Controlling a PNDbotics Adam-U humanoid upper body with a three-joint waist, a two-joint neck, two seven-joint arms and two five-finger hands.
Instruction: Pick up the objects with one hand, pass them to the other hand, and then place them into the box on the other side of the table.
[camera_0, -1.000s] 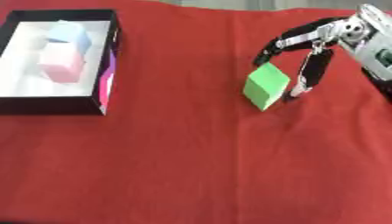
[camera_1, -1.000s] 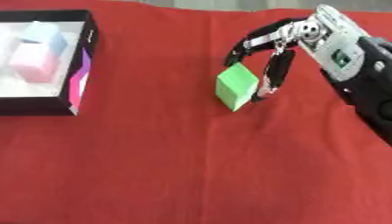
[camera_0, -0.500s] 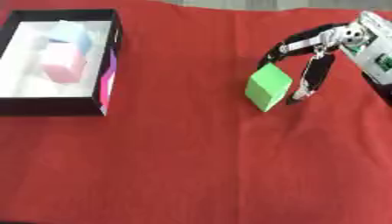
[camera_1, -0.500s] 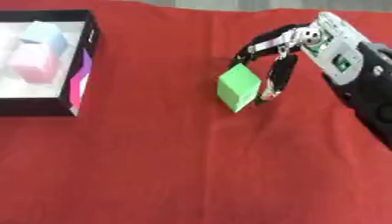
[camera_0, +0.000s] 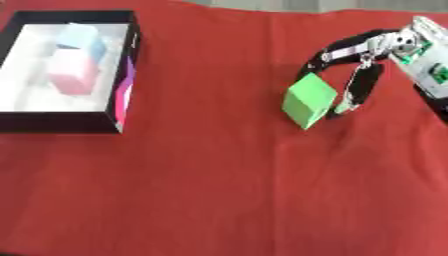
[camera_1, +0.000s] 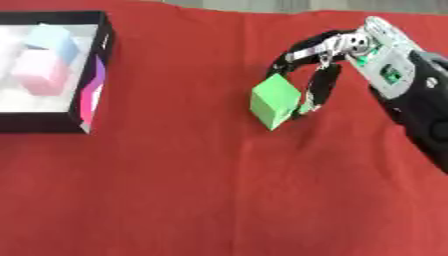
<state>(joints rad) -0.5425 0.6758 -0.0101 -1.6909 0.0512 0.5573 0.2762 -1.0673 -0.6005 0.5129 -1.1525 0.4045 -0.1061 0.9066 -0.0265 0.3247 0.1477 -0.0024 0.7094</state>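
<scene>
Your right hand (camera_1: 337, 60) comes in from the upper right, black with silver joints, and its fingers (camera_0: 357, 92) are curled round the green cube (camera_1: 276, 101), pinching it between the thumb on the far side and the fingers on the near right side. Below the cube is the red cloth (camera_0: 227, 190) that covers the counter; you cannot tell from these views whether the cube touches the cloth or hangs just above it. A faint shadow lies on the cloth just beside the cube's lower right.

The cube is in the right half of the counter, well apart from the box (camera_0: 124, 92), which stands at the far left. That box has black walls, a pale floor and a pink and purple panel on its right outer wall. Inside it you have a pink block (camera_0: 72, 77) and a light blue block (camera_0: 80, 41); the blue one lies behind the pink one, toward the far wall, and the two are touching or very nearly so. Both are blurred, so their exact shapes are hard to make out.

Your right forearm (camera_1: 420, 105) runs down along the right edge of the right eye view, with a pale panel bearing a small green mark near the wrist.

Your left hand shows in neither view
</scene>
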